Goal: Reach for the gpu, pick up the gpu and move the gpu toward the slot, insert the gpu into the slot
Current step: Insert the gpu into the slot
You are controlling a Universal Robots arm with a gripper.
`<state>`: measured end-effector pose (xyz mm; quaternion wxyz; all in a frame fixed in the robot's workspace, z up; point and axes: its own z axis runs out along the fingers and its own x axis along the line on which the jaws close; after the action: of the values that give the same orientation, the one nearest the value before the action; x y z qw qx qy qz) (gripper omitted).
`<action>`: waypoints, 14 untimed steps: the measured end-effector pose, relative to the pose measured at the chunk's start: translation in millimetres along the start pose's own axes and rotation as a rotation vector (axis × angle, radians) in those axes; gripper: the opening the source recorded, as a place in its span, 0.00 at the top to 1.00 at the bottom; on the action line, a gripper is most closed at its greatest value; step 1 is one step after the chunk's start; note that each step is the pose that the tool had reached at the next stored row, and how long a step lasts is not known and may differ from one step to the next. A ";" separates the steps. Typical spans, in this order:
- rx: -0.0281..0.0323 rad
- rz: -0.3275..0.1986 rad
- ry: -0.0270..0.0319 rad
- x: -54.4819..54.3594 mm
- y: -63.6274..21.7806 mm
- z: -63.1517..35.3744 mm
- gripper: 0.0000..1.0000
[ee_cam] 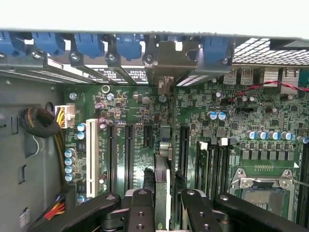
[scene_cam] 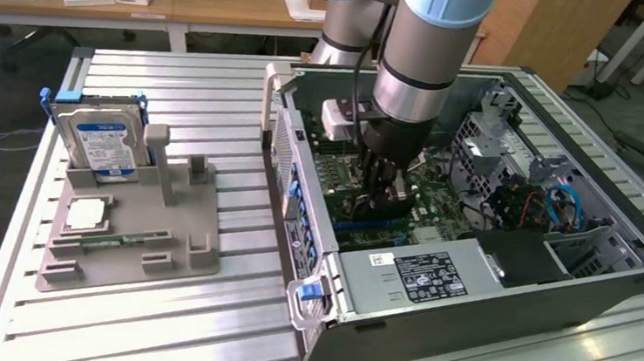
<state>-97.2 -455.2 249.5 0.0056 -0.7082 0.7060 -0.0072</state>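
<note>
- One thin card, the gpu [ee_cam: 162,193], stands on edge between the fingers of the claw [ee_cam: 163,212] in the wrist view, its metal end bracket [ee_cam: 166,60] reaching up to the row of blue latches [ee_cam: 89,46] at the case wall.
- It looks light and stiff, but fragile: a bare circuit board with small parts on its faces, best held by its top edge and flat sides, away from the contact edge.
- The card sits low over the green motherboard [ee_cam: 140,116], in line with a long dark slot [ee_cam: 184,150] among several parallel ones; whether its edge is already seated I cannot tell.
- The claw is partly closed, clenched on the gpu, a finger pressed to each face.
- In the exterior view the claw [scene_cam: 382,193] reaches down inside the open computer case [scene_cam: 427,321], which lies on the slatted bench [scene_cam: 169,325]. A hard drive [scene_cam: 101,145] stands in a grey holder [scene_cam: 135,247] well apart, toward the exterior view's left.
</note>
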 end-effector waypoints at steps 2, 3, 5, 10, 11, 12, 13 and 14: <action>-0.0001 0.000 0.0003 0.0 0.0 1.5 0.74; 0.0000 0.000 0.0000 0.0 0.0 2.3 0.74; -0.0001 0.000 0.0001 0.0 0.1 3.2 0.74; -0.0002 0.000 0.0005 0.0 0.1 5.5 0.74; -0.0003 0.000 0.0008 0.0 0.1 6.2 0.74; -0.0004 0.000 0.0010 0.1 0.1 7.1 0.74; -0.0004 0.000 0.0002 0.0 0.3 8.8 0.74; -0.0006 0.000 0.0007 0.0 0.4 9.6 0.74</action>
<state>-97.4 -455.3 239.9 0.0051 -0.7082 0.7060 -0.0073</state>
